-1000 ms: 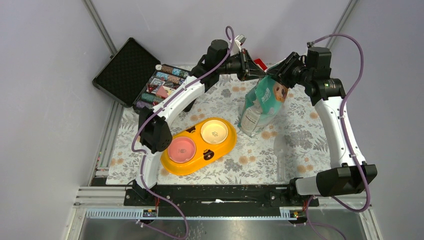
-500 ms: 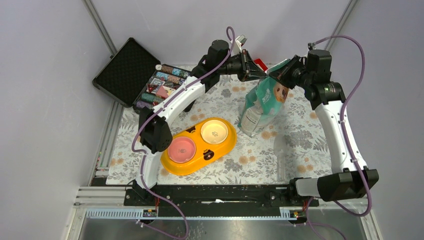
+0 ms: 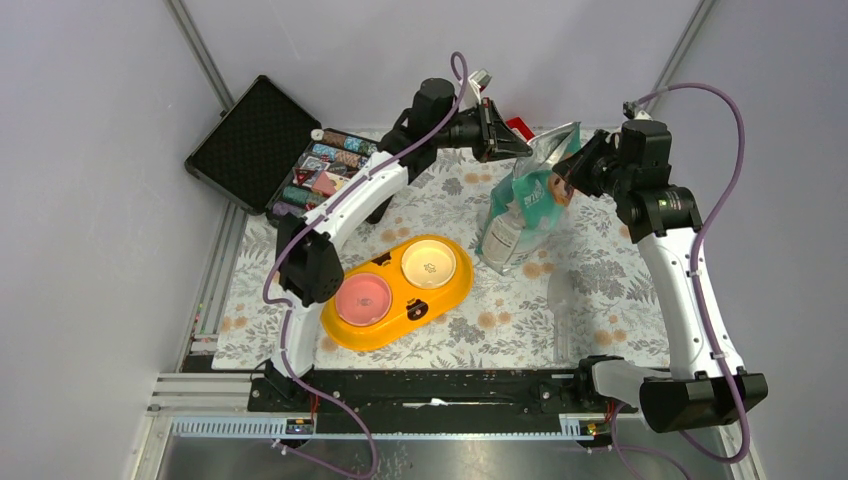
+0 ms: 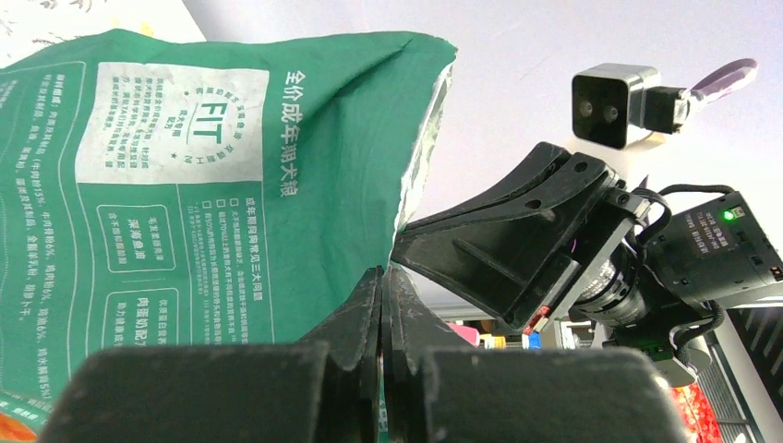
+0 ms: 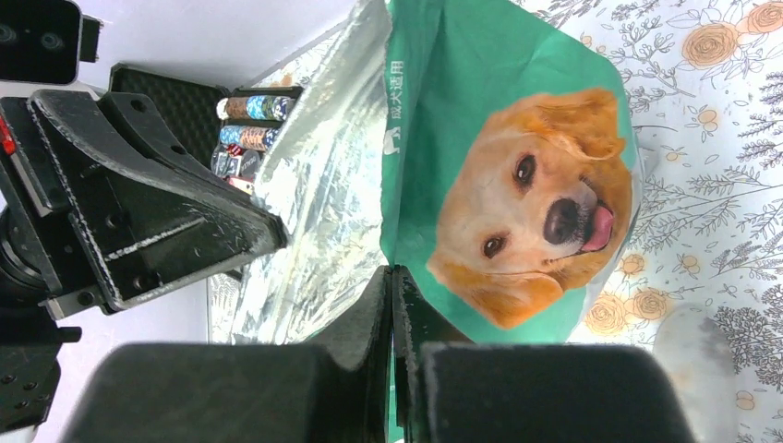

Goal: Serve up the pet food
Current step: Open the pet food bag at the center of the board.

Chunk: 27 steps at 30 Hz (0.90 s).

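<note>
A teal-and-white pouch (image 3: 522, 208) printed with a golden retriever (image 5: 531, 208) stands on the floral mat, top right of centre. My left gripper (image 3: 520, 150) is shut on the pouch's back wall (image 4: 185, 185) at the top edge. On the front wall, beside the dog print, my right gripper (image 3: 572, 165) is shut as well. Between the two grips the mouth gapes and shows silver lining (image 5: 314, 203). The pet food is hidden inside. In the wrist views each gripper, left (image 4: 382, 272) and right (image 5: 391, 269), pinches a thin film edge.
An orange double feeder (image 3: 450, 295) lies left of the pouch, holding a pink bowl (image 3: 364, 297) and a cream bowl (image 3: 429, 265). An open black case (image 3: 250, 140) with poker chips (image 3: 325, 165) sits back left. A clear plastic item (image 3: 560, 300) lies on the mat (image 3: 600, 270).
My right gripper closed on the pouch's front top edge and drew it toward the front, spreading the mouth open. The left gripper held its grip in place.
</note>
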{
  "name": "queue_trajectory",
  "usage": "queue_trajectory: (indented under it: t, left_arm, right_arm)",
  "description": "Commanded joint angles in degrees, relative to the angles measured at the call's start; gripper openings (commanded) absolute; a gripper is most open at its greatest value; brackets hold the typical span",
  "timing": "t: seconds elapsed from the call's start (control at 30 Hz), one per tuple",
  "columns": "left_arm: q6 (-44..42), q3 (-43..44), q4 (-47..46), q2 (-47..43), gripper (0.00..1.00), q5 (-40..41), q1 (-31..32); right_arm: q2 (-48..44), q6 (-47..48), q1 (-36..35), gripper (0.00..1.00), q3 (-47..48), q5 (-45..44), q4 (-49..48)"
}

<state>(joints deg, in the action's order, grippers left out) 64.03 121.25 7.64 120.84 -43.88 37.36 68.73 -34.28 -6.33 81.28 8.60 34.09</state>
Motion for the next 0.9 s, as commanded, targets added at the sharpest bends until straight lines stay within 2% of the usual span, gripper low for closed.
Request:
queue_trajectory:
  t: [0.0, 0.2, 0.53, 0.77, 0.87]
  left_arm:
    - [-0.7, 0.2, -2.1, -3.7, 0.00, -0.8, -1.3]
    - [-0.6, -1.0, -2.6, -4.8, 0.00, -0.6, -2.0]
    - [0.7, -3.4, -5.4, -7.8, 0.00, -1.3, -5.4]
    - [1.8, -0.3, -6.0, -7.8, 0.00, -2.4, -5.5]
    - [2.0, 2.8, -5.4, -7.2, 0.00, -2.9, -5.3]
  right_arm:
    - [-1.3, 2.2, -0.3, 0.00, 0.8, -0.3, 4.8]
    - [-2.6, 3.6, -0.2, 0.00, 2.6, -1.7, 6.9]
    - [-9.1, 12.3, 0.4, 0.00, 8.7, -6.2, 16.4]
    - [-10.3, 14.9, 0.4, 0.00, 6.9, -9.8, 19.0]
    - [-9.1, 13.5, 0.3, 0.00, 7.7, -8.1, 18.4]
